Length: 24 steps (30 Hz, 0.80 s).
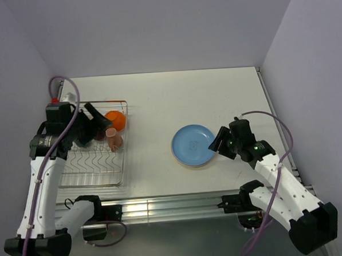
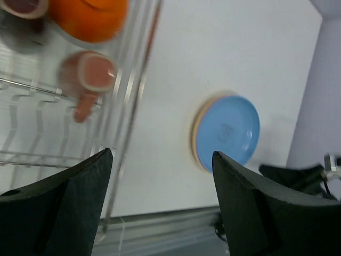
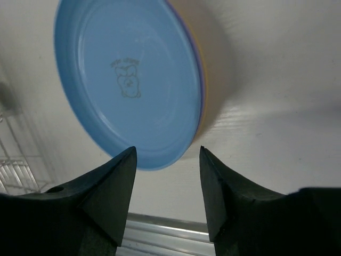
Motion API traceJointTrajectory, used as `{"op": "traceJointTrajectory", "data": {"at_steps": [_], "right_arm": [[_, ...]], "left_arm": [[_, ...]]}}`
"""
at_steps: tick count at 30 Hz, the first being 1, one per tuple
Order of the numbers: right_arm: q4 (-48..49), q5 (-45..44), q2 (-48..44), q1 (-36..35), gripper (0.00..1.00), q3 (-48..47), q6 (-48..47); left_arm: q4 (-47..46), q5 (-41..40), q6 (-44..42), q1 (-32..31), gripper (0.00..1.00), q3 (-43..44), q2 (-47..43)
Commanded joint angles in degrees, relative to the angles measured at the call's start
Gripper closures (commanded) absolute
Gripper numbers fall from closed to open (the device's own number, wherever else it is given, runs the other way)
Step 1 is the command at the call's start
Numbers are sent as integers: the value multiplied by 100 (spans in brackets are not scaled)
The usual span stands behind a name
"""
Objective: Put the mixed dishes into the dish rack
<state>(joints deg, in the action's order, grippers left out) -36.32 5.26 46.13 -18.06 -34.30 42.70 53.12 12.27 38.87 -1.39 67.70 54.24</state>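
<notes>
Right gripper [image 1: 220, 141], jaws parted and empty, faces the rim of the blue plate [image 1: 193, 144] just to its left, far nearer than the left gripper [image 1: 100, 125] over the dish rack [image 1: 91, 166].
</notes>
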Motion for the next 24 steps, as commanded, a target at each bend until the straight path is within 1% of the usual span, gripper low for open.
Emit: {"op": "traceJointTrajectory", "data": {"at_steps": [1, 3, 4, 6, 7, 8, 9, 11, 12, 14, 19, 21, 24], "right_arm": [[371, -647, 483, 40, 43, -252, -95], [397, -806, 625, 40, 50, -287, -148], [415, -842, 704, 40, 53, -279, -148], [415, -999, 766, 40, 54, -296, -165], [423, -1035, 818, 40, 54, -305, -174], [424, -1070, 854, 40, 54, -314, -183], [397, -1114, 880, 40, 54, -366, -200], [362, -1141, 950, 40, 54, -410, -235], [353, -1150, 959, 40, 54, -428, -244], [353, -1176, 898, 40, 54, -410, -262], [371, -1202, 898, 40, 54, -323, -323], [397, -1150, 898, 40, 54, -305, -332], [406, -1106, 819, 40, 54, -305, -341]], "left_arm": [[-478, 92, 427, -1087, 19, 50, 122], [-670, -76, 533, -1450, 19, 33, 122], [-741, -67, 586, -1774, 19, -11, 148], [-821, -119, 595, -2066, 19, -55, 201], [-778, -224, 621, -2337, 19, -55, 280], [-716, -356, 648, -2444, 19, -64, 298], [-681, -670, 674, -2602, 18, -151, 280], [-575, -918, 709, -2647, 18, -301, 175], [-505, -1189, 727, -2647, 21, -449, 53], [-216, -1595, 683, -2647, 24, -582, -62], [215, -2148, 525, -2647, 32, -916, -80], [199, -2194, 507, -2656, 39, -1030, -63], [93, -2115, 507, -2647, 43, -1127, 34]]}}
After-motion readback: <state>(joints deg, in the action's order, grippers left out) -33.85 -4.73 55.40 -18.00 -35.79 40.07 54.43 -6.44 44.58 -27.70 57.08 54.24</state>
